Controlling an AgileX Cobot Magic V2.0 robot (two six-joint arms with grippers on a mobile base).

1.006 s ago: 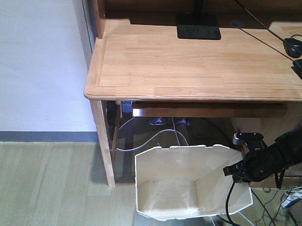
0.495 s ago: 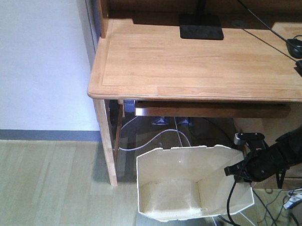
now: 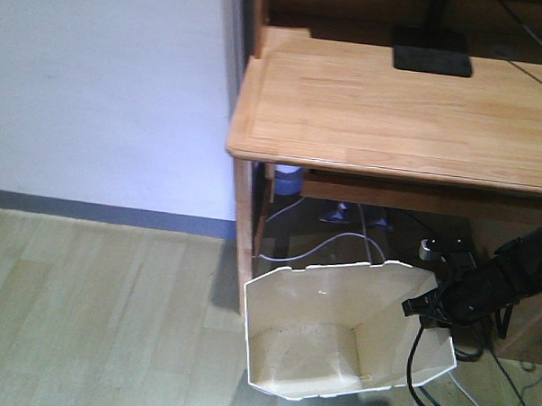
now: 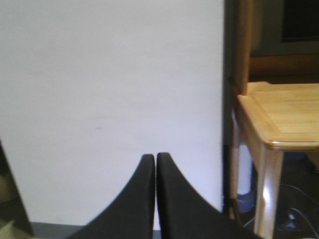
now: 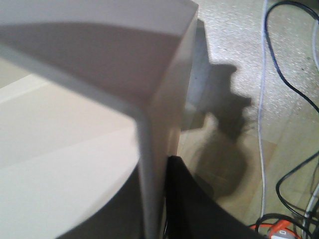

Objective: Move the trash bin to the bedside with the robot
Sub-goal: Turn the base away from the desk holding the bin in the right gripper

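Note:
The white trash bin (image 3: 337, 336) hangs tilted at the lower middle of the front view, its cream inside facing me. My right gripper (image 3: 428, 307), black with a silvery top part, is shut on the bin's right rim; in the right wrist view the thin wall (image 5: 149, 164) runs between the two black fingers (image 5: 189, 199). My left gripper (image 4: 156, 158) is shut and empty, pointing at a white wall (image 4: 109, 89). The left gripper does not show in the front view. The bed is out of view.
A wooden desk (image 3: 392, 109) stands behind and above the bin, its leg (image 3: 245, 220) just left of it. A black monitor base (image 3: 431, 50) sits on top. Cables (image 5: 284, 99) lie on the floor to the right. White wall with a grey skirting (image 3: 109, 212) is on the left.
The view has swung left: the desk and its leg shifted right in frame and more wall and floor show. The bin and right gripper keep their place in frame, still held.

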